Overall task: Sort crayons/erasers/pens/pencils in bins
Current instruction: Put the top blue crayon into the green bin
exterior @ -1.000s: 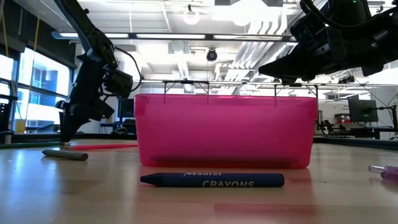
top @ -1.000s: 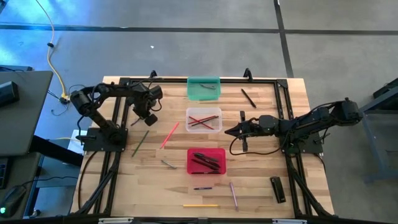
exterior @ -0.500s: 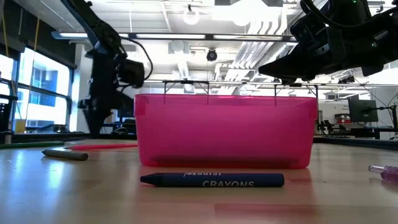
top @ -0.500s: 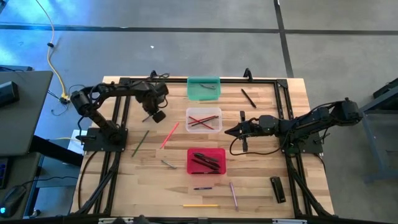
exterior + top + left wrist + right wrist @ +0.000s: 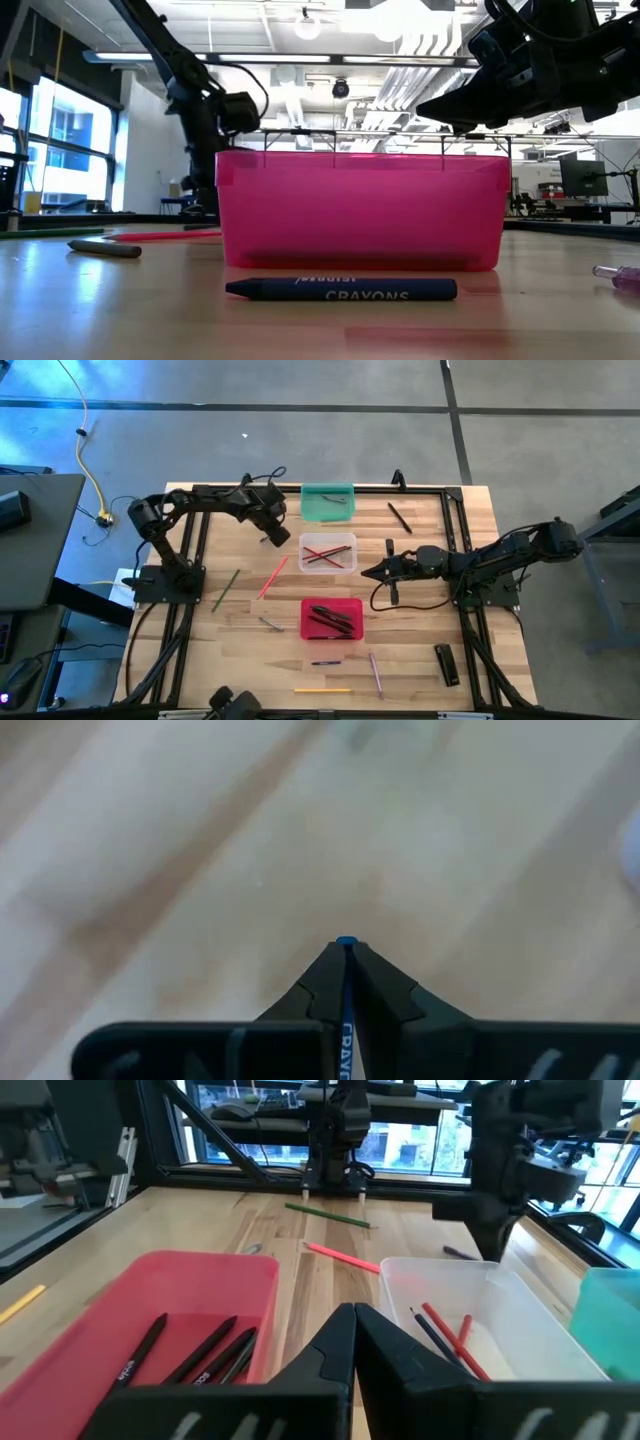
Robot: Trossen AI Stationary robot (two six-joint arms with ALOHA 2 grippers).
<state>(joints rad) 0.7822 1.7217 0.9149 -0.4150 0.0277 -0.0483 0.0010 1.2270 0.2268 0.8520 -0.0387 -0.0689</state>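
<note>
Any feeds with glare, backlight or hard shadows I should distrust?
Low view: ceiling lights and windows backlight the left arm and right arm into silhouettes; the red bin glows through, and the table sheen mirrors the loose crayon. High view: even, blue glare on the floor top left. Right wrist view: bright windows behind. Left wrist view: evenly lit, left claw shut on the held crayon.

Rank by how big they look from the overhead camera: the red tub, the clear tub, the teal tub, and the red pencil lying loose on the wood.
1-3. red tub, clear tub, teal tub: too alike to rank.
4. loose red pencil: about a tub's length, far thinner.
</note>
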